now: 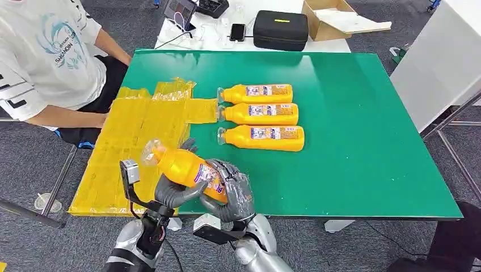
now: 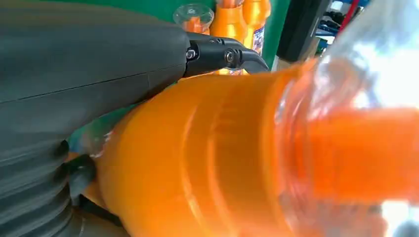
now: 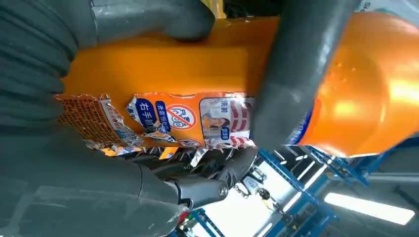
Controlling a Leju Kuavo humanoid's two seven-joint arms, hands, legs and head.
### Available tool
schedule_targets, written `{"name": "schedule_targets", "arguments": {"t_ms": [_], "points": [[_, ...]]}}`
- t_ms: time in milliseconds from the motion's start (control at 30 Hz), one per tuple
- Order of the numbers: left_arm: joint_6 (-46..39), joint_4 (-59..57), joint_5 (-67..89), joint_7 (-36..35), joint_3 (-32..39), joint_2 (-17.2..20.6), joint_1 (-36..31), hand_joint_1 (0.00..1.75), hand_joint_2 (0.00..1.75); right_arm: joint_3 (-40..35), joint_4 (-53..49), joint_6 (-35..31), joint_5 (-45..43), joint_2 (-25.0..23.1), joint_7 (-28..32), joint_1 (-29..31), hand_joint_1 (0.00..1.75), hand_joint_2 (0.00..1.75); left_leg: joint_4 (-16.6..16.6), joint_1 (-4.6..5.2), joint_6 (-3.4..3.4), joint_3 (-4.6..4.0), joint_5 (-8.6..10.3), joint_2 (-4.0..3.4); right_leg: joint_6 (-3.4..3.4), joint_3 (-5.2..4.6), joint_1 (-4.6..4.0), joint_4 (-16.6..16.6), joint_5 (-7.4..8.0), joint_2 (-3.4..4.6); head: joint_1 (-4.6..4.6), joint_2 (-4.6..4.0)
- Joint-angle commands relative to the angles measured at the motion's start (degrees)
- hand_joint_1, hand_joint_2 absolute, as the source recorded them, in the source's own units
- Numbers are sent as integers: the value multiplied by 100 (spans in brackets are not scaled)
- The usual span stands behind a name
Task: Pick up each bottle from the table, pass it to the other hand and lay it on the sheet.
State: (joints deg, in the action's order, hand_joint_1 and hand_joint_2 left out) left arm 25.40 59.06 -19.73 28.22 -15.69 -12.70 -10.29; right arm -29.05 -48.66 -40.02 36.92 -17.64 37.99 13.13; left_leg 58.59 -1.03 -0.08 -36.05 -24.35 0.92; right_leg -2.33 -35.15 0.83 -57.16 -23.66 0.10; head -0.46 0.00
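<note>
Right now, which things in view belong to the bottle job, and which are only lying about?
Job:
- held bottle, in left hand and right hand
- three bottles lying on green table
- yellow sheet

Lying about:
- black case
- cardboard box
- phone

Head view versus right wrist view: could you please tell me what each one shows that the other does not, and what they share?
Only the head view shows the three orange bottles lying side by side on the green table, the yellow sheet, the left hand, a seated person and a black case. Only the right wrist view shows the held bottle's torn label close up and blue framework beyond it. Both show the held orange bottle in the right hand.
</note>
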Motion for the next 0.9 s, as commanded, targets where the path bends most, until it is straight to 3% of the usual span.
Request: {"name": "schedule_targets", "arguments": {"t_ms": [33,233,267,300,467,500,600,900], "points": [[532,-229,-722,-228,38,20,-149,0,175,-327,975,137,-79,33,-74,261,175,175,-8,-1,6,32,-6,-10,9,31,-4,11,-3,2,0,0],[666,-218,-776,-284,-69,20,-89,7,175,-303,1032,82,-79,0,-86,291,175,175,-5,-1,5,22,-6,-5,7,23,-3,7,-4,-1,0,0],[652,-226,-721,-293,-112,38,-89,52,175,-306,1031,36,-55,-3,-96,302,175,175,-6,0,6,32,-9,-9,10,32,-4,9,-6,1,0,0],[652,-226,-721,-293,-112,38,-89,145,175,-306,1031,36,-55,-3,-96,302,175,175,-8,0,8,45,-12,-15,14,44,-5,11,-8,2,0,0],[622,-246,-680,-272,-132,47,-93,145,175,-309,1043,25,-39,-10,-116,317,175,175,-3,0,3,13,-2,-3,6,13,-1,4,-1,-2,0,0],[621,-210,-463,-197,-257,114,-99,175,175,-164,905,2,71,-15,-124,287,175,175,-5,1,5,23,-4,-7,9,22,-2,5,-3,-2,-2,0],[437,-262,-72,-12,-403,131,-86,175,175,-24,831,2,93,-109,-133,348,175,175,-8,-2,9,48,-10,-13,17,48,-8,11,-7,-3,0,0],[-201,-196,680,188,-438,136,-85,175,175,-48,602,69,-265,-109,-149,363,175,175,-1,2,3,9,-3,-8,6,9,0,0,-1,3,2,0]]}}
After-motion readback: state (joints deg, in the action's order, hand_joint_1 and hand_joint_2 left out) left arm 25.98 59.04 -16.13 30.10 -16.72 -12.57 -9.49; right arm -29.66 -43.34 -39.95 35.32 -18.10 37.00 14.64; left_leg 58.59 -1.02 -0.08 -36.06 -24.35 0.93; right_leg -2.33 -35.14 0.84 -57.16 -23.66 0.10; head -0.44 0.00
